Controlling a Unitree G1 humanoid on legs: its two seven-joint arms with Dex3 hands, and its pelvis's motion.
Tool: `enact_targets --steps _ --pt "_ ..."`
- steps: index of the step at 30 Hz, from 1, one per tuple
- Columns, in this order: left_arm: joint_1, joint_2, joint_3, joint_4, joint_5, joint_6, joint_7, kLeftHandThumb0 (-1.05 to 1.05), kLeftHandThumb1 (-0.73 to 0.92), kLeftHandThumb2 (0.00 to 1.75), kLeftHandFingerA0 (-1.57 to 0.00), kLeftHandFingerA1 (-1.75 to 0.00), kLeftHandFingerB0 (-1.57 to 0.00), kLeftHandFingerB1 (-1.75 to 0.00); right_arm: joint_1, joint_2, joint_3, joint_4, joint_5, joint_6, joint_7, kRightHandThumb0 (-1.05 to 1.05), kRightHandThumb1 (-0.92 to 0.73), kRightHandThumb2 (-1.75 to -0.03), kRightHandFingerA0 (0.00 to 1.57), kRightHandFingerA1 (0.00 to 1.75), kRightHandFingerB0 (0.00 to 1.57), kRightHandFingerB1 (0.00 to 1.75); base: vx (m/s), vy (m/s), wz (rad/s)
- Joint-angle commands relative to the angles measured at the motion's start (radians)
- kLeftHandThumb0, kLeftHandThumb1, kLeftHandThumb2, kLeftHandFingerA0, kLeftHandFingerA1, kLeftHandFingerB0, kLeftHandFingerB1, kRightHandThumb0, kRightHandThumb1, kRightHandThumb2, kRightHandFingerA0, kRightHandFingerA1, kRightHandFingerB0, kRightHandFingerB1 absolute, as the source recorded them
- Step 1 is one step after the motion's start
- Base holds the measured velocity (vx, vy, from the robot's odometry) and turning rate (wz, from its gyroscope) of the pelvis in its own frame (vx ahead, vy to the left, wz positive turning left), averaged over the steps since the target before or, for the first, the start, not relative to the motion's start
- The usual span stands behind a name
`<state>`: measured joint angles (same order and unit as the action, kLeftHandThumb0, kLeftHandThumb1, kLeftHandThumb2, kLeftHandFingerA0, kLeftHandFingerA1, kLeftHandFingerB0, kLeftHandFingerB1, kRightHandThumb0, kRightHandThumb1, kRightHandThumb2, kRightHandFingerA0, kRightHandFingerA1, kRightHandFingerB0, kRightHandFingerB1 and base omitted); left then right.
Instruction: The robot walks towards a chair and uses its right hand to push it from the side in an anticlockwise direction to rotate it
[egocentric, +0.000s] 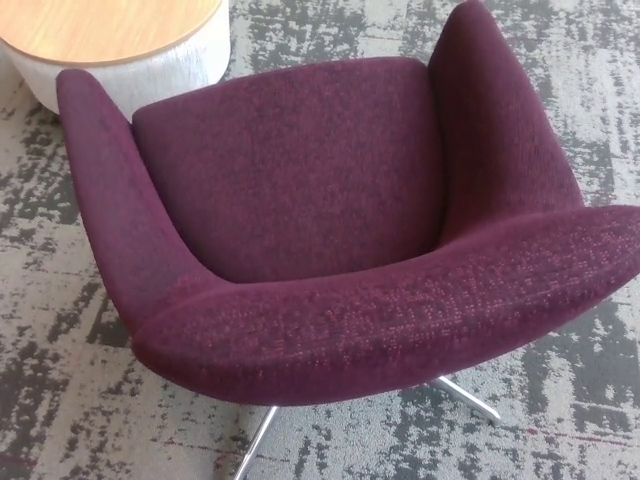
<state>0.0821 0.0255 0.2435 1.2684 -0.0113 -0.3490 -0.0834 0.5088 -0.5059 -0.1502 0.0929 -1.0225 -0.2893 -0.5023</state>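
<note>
no robot hand or arm in the head view, so impossible to tell open or closed. purple upholstered swivel chair (300, 200) in the middle on grey patterned carpet (60, 400), chrome legs (465, 396) below. round wooden-top table (120, 40) just beside its left armrest.

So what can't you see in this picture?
- Robot's hands: neither shows in the head view.
- Purple fabric armchair: its backrest's right end is cut off by the picture edge.
- Shiny metal chair legs: mostly hidden under the seat.
- Round wooden-topped white table: cut off by the top edge.
</note>
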Motion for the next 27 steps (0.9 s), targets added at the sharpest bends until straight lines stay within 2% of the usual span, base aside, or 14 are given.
enact_targets --steps 1,2,4,5,6,8,9,11,12,15,16,20,21,27 --pt "-0.007 -0.004 0.014 -0.007 -0.02 -0.063 0.05 -1.05 0.34 1.13 -1.52 -1.59 -0.39 -1.09 0.431 0.279 -0.189 -0.062 0.346 0.088 0.003 -0.78 -0.7 -1.05 0.02 0.38 0.04 0.2 0.0 0.0 0.0" --pt "-0.016 -0.004 0.021 -0.012 -0.03 -0.052 0.042 -1.05 0.37 0.98 -1.57 -1.75 -0.29 -1.5 0.408 0.294 -0.164 -0.01 0.317 0.084 -0.023 -0.77 -0.72 -1.08 0.03 0.38 0.06 0.25 0.0 0.0 0.0" --pt "-0.031 -0.003 0.033 -0.018 -0.044 -0.035 0.03 -1.05 0.37 0.98 -1.57 -1.75 -0.29 -1.5 0.374 0.315 -0.127 0.069 0.274 0.077 -0.062 -0.77 -0.72 -1.08 0.03 0.38 0.06 0.25 0.0 0.0 0.0" --pt "-0.029 0.001 0.025 -0.017 -0.032 -0.042 0.031 -1.05 0.42 0.93 -1.57 -1.75 -0.22 -1.5 0.335 0.311 -0.101 0.151 0.248 0.073 -0.078 -0.74 -0.73 -1.06 0.04 0.42 0.06 0.26 0.0 0.0 0.0" --pt "-0.03 0.004 0.023 -0.016 -0.028 -0.041 0.031 -1.05 0.4 0.95 -1.57 -1.75 -0.28 -1.47 0.307 0.311 -0.084 0.202 0.23 0.069 -0.088 -0.7 -0.9 -0.68 0.11 0.35 0.1 0.21 0.0 0.0 0.0" --pt "-0.037 0.006 0.029 -0.014 -0.032 -0.034 0.032 -1.05 0.38 0.96 -1.57 -1.75 -0.29 -1.48 0.275 0.31 -0.065 0.259 0.237 0.043 -0.083 -0.69 -0.88 -0.68 0.12 0.33 0.11 0.21 0.01 0.008 -0.04" --pt "-0.04 0.007 0.027 -0.012 -0.029 -0.031 0.037 -1.05 0.39 0.97 -1.57 -1.75 -0.28 -1.47 0.251 0.307 -0.053 0.305 0.244 0.021 -0.093 -0.34 -0.56 -1.1 0.01 0.49 0.0 0.48 0.0 0.0 0.0" --pt "-0.042 0.009 0.022 -0.01 -0.022 -0.028 0.042 -1.05 0.39 0.97 -1.57 -1.75 -0.28 -1.47 0.221 0.298 -0.037 0.365 0.249 -0.002 -0.122 -0.34 -0.56 -1.1 0.01 0.49 0.0 0.48 0.0 0.0 0.0" --pt "-0.046 0.01 0.006 -0.006 -0.003 -0.029 0.055 -1.05 0.41 0.96 -1.57 -1.75 -0.26 -1.45 0.157 0.288 0.0 0.476 0.266 -0.083 -0.127 -0.57 -0.83 -0.65 0.22 0.34 0.17 0.26 0.0 0.0 0.0" --pt "-0.05 0.012 -0.028 0.002 0.03 -0.03 0.082 -1.05 0.43 0.89 -1.57 -1.74 -0.23 -1.49 0.065 0.283 0.051 0.628 0.288 -0.142 -0.112 -0.55 -0.82 -0.67 0.22 0.32 0.16 0.27 0.0 0.0 0.0" --pt "-0.05 0.012 -0.034 0.004 0.034 -0.025 0.091 -1.05 0.33 1.14 -1.57 -1.74 -0.4 -1.17 0.051 0.279 0.06 0.657 0.29 -0.153 -0.115 -0.52 -0.8 -0.65 0.22 0.32 0.16 0.27 0.0 0.0 0.0" --pt "-0.052 0.014 -0.05 0.007 0.033 -0.019 0.107 -1.05 0.33 1.14 -1.57 -1.74 -0.4 -1.17 0.011 0.262 0.095 0.741 0.306 -0.187 -0.142 -0.52 -0.8 -0.65 0.22 0.32 0.16 0.27 0.0 0.0 0.0" --pt "-0.063 0.006 -0.083 0.021 0.066 0.008 0.148 -1.05 0.43 0.97 -1.11 -1.75 -0.24 -1.47 -0.072 0.296 0.062 0.894 0.433 -0.197 0.082 -0.42 -0.75 -0.64 0.19 0.36 0.15 0.27 0.0 0.0 0.0" --pt "-0.064 0.006 -0.114 0.027 0.072 0.014 0.176 -1.05 0.43 0.98 -1.1 -1.75 -0.22 -1.48 -0.114 0.297 0.061 1.005 0.485 -0.248 0.124 -0.41 -0.74 -0.63 0.22 0.36 0.18 0.27 0.0 0.0 0.0"
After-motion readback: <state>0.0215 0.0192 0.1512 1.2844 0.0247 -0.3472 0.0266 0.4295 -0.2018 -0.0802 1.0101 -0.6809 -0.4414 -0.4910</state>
